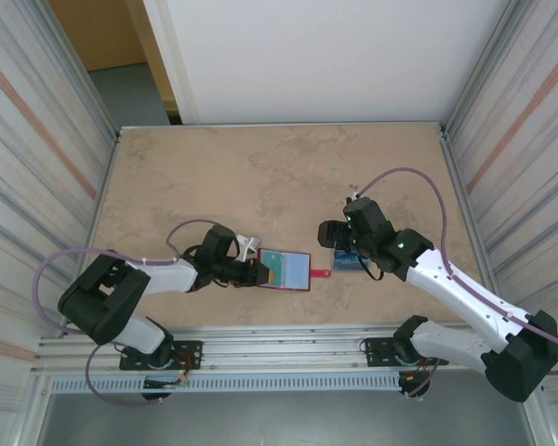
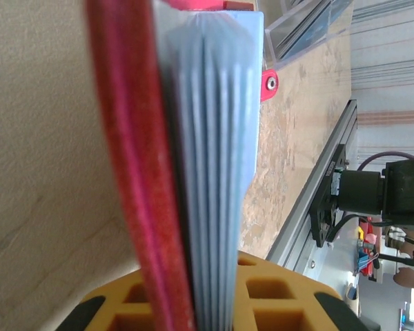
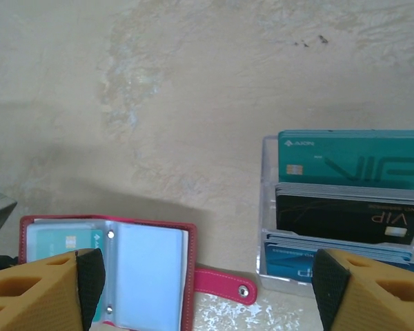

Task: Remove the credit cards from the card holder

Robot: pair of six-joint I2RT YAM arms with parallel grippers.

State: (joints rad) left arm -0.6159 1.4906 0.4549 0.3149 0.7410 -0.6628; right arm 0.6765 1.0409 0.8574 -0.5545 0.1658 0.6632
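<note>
Two claws share the work: my left claw (image 1: 258, 271) clamps the open red card holder (image 1: 293, 269) at lower centre of the desk (image 1: 260, 177), likely to steady it. My right claw (image 3: 207, 279) hangs released by the clear rack (image 3: 267, 207) of credit cards (image 3: 348, 158) (one teal card (image 3: 55, 243) sits pocketed).

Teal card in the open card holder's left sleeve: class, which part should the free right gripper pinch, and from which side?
Likely its far edge, coming from above: the teal card lies flat inside a clear sleeve of the card holder, whose left side the left gripper clamps. Where the sleeve opens cannot be told.
</note>
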